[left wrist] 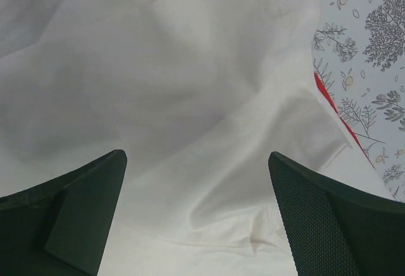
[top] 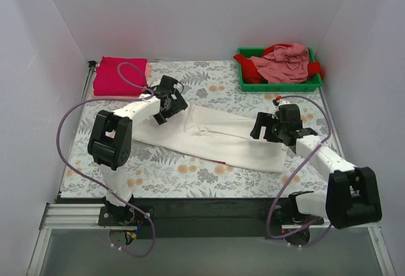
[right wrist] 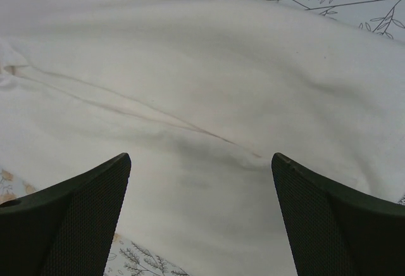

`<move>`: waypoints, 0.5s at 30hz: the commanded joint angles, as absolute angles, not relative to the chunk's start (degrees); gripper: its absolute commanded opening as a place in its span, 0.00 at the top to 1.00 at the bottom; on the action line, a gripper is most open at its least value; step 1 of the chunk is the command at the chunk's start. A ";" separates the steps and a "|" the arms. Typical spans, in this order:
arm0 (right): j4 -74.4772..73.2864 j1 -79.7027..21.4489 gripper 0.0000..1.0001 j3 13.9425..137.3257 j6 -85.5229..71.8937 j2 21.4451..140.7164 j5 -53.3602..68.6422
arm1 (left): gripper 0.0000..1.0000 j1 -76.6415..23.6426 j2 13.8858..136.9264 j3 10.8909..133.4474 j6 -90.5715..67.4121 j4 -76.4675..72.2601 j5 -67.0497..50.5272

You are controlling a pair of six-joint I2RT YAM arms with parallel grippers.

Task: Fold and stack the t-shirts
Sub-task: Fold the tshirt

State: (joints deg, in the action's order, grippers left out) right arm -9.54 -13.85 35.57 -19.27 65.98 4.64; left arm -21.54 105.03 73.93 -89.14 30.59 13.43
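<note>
The top camera sits high behind my bases and looks down over the whole table cover (top: 158, 175). Each wrist camera peers from close range between its own fingers (left wrist: 69, 219) at the white t-shirt (right wrist: 221, 86), the patch they share with the top view.

You have the white t-shirt (top: 215, 138) lying flat in the middle, folded into a long band that runs from far left to near right. A crimson t-shirt (top: 119, 76) sits neatly folded at the far left corner. Far right, a dusty pink t-shirt (top: 288, 64) lies crumpled over a red t-shirt (top: 253, 72).
</note>
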 commanded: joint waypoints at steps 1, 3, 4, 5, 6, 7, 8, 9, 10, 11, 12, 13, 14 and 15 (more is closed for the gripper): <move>-8.17 -11.34 0.02 41.38 -18.11 73.98 7.99 | 0.05 -23.20 111.25 80.04 -85.08 30.58 8.89; -7.74 -10.99 0.02 43.41 -18.19 78.46 8.09 | 0.05 -23.20 116.35 82.95 -83.85 30.50 7.48; -7.73 -10.99 0.02 44.20 -18.02 79.79 8.52 | 0.05 -23.20 118.11 84.53 -83.76 31.28 7.73; -7.73 -10.99 0.02 45.51 -17.67 80.94 10.18 | 0.05 -23.29 121.52 87.94 -83.32 31.72 7.91; -7.91 -11.07 0.02 45.70 -17.32 82.43 11.15 | 0.05 -23.29 123.03 89.37 -81.58 31.90 8.00; -7.74 -11.07 0.02 45.53 -17.14 82.70 11.95 | 0.05 -23.29 124.79 91.47 -80.52 32.17 8.09; -7.65 -11.16 0.02 44.40 -17.40 82.97 12.21 | 0.05 -23.29 128.81 95.67 -79.81 32.52 7.82; -7.65 -11.16 0.02 43.60 -17.66 83.32 12.39 | 0.05 -23.29 130.67 98.58 -77.72 32.78 5.73; -7.65 -11.25 0.02 41.94 -18.10 83.15 12.83 | 0.05 -23.29 135.04 103.75 -76.30 33.91 3.97; -7.65 -11.34 0.02 40.62 -18.11 83.14 13.27 | 0.05 -23.38 135.09 107.19 -76.29 33.93 3.96; -7.65 -11.51 0.02 39.47 -18.80 82.54 14.05 | 0.05 -23.38 139.53 110.45 -75.24 35.32 2.91; -7.65 -11.77 0.02 38.07 -18.81 82.01 15.11 | 0.05 -23.38 141.66 113.52 -74.80 36.20 2.47; -7.82 -13.17 0.02 35.10 -19.07 81.48 16.25 | 0.05 -23.38 143.77 117.64 -74.19 37.25 2.03; -8.43 -14.31 0.02 33.94 -19.59 80.00 16.69 | 0.04 -23.47 148.31 124.82 -73.74 39.18 1.41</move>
